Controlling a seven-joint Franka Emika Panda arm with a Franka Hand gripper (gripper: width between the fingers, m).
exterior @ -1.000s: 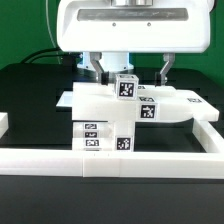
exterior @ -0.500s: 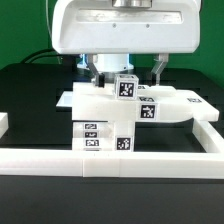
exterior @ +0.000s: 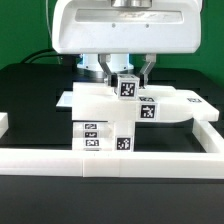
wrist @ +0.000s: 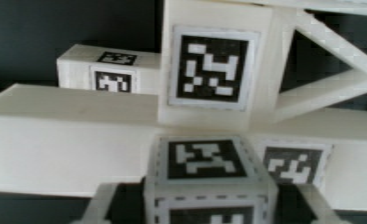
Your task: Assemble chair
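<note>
While the arm is hanging low over the table, the scene is reading as follows.
Gripper [exterior: 125,68]: fingers are pressing against both sides of a small tagged block [exterior: 126,85], clamped on it.
Block: sitting on top of the white chair assembly [exterior: 120,110], near its middle.
Chair: resting on the black table [exterior: 30,90], just behind the low white border wall [exterior: 110,160].
Wrist view: tagged block [wrist: 206,165] is filling the foreground, with a tagged upright panel [wrist: 212,65] beyond it.
</note>
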